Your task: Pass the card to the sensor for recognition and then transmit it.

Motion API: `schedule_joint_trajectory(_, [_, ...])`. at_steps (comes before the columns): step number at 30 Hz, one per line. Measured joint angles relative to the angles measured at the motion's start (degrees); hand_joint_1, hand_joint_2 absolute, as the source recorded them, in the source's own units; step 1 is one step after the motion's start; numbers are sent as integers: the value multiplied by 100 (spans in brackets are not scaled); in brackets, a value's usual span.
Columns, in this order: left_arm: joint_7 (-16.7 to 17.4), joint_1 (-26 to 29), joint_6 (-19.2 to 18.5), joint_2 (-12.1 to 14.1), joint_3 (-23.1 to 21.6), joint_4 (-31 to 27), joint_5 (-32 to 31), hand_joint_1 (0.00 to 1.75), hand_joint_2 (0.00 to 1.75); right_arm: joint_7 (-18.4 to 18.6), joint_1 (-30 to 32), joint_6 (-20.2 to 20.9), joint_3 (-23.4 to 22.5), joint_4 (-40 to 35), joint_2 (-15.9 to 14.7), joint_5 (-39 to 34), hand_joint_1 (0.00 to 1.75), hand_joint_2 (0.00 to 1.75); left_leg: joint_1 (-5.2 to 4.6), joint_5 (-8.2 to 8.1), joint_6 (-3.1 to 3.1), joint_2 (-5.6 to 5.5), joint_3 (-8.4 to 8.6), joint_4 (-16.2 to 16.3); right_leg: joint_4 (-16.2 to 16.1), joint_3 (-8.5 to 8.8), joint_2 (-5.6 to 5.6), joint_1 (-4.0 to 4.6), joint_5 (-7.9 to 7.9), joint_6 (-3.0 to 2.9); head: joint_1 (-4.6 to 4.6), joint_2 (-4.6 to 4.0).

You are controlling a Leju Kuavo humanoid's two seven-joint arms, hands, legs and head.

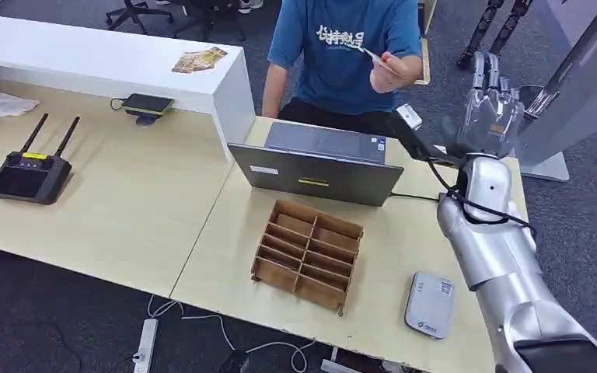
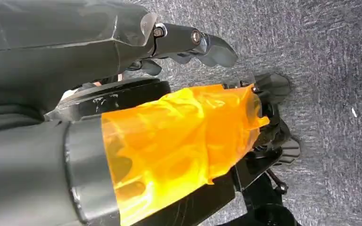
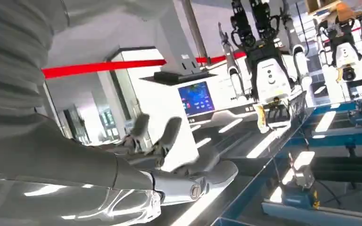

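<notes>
We see a shiny silver right arm [image 1: 505,264] with a black cable [image 1: 466,203] and a grey right hand [image 1: 491,105].

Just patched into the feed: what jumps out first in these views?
The robot's silver right hand is raised with fingers spread and nothing in it, at the table's far right, beside a person in a blue T-shirt who holds up a thin pale card. Nearer, a brown wooden compartment organiser sits before the grey laptop.

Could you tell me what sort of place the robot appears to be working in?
Probably an office-style robotics lab: pale desks carrying a laptop and a remote controller, grey carpet underfoot, and other humanoid robots standing in the background.
</notes>
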Motion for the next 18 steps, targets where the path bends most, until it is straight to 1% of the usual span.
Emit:
schedule_joint_trajectory(4, [0, -8, 48, 0, 0, 0, 2, 0, 0, -46, 34, -13, -20, -88, 0, 22, 0, 175, 0, 0, 0, 0, 0, 0, 0, 0, 0, 0, 0, 0, 0, 0])
schedule_joint_trajectory(9, [0, -9, 72, 0, 0, 0, 20, 0, 0, -320, 200, -164, -125, -350, 0, -276, 0, 175, 0, 0, 0, 0, -1, 0, 0, -1, 0, 0, 0, 0, -2, 0])
schedule_joint_trajectory(13, [-33, -8, 105, 0, 0, 0, 96, 0, 0, -914, 492, -219, -265, -726, 7, -1261, 0, 175, 0, 0, 0, -1, -2, 0, 0, -1, -2, 0, 0, 0, 0, 0])
schedule_joint_trajectory(16, [-105, -8, 170, -2, 0, 0, 212, 0, 0, -1424, 835, -124, -341, -1314, 54, -2605, 0, 175, 0, -1, 0, -2, -1, 0, 0, -1, -1, 0, 0, 0, -2, 0])
schedule_joint_trajectory(17, [-114, -8, 177, -2, 0, 0, 225, 0, 0, -1494, 903, -112, -345, -1430, 61, -2767, 0, 175, 0, -1, 0, -1, -1, 0, 0, -1, -2, 0, -1, 0, -2, 0])
schedule_joint_trajectory(18, [-114, -8, 177, -2, 0, 0, 225, 0, 0, -1494, 903, -112, -345, -1430, 61, -2767, 0, 175, 0, -1, 0, -1, -1, 0, 0, -1, -2, 0, -1, 0, -2, 0])
